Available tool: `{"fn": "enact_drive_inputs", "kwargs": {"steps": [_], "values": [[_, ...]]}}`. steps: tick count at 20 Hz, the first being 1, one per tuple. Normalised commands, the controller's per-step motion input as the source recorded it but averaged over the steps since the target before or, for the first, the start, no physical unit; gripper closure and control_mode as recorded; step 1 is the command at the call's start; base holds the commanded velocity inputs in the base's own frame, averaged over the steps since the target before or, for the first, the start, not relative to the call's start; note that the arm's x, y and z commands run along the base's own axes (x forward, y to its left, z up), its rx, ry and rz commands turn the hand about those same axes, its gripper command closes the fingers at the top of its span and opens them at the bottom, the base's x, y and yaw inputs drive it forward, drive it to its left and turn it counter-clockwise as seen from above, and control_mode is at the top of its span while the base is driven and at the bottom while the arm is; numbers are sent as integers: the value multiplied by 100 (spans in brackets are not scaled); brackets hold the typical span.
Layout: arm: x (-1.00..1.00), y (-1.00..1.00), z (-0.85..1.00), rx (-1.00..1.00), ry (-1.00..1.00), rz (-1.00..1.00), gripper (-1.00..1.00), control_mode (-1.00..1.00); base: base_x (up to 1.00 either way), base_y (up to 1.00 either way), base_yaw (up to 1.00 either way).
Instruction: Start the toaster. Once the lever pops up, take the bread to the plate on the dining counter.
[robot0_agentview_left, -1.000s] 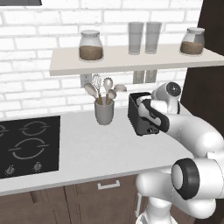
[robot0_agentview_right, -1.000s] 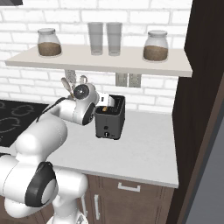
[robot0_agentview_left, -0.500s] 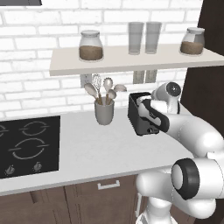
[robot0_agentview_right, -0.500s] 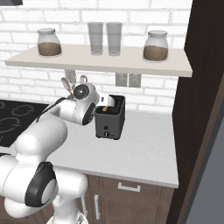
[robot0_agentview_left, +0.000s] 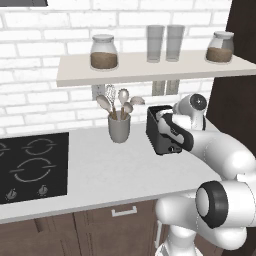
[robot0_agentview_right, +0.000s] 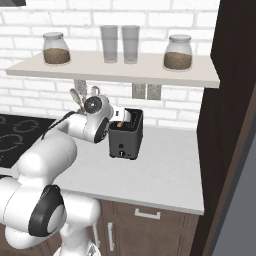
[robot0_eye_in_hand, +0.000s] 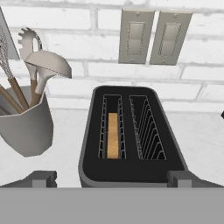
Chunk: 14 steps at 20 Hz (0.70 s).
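Hand view: we look down on the toaster (robot0_eye_in_hand: 131, 135) at frame centre, the bread (robot0_eye_in_hand: 113, 135) sunk in its left slot. Our gripper (robot0_eye_in_hand: 111, 177) hangs above, fingers (robot0_eye_in_hand: 42, 177) spread wide, empty. Nothing has shifted over the last second, so starting the toaster seems already done.

A white brick wall (robot0_agentview_left: 45, 60) backs a pale worktop (robot0_agentview_left: 115, 170) with a black cooktop (robot0_agentview_left: 32, 165) set into its left part. A pale shelf (robot0_agentview_left: 150, 67) hangs above, two grey wall switches (robot0_eye_in_hand: 154, 37) beneath it. Dark wood cabinets (robot0_agentview_left: 75, 232) sit below, and a tall dark panel (robot0_agentview_right: 230, 115) stands at the right.
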Motion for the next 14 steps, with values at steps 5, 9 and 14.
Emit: {"fn": "enact_drive_inputs", "kwargs": {"steps": [5, 9, 14], "values": [[0, 0, 0, 0, 0, 0, -100, -100, 0, 0, 0], [0, 0, 0, 0, 0, 0, -100, -100, 0, 0, 0], [0, 0, 0, 0, 0, 0, -100, -100, 0, 0, 0]]}}
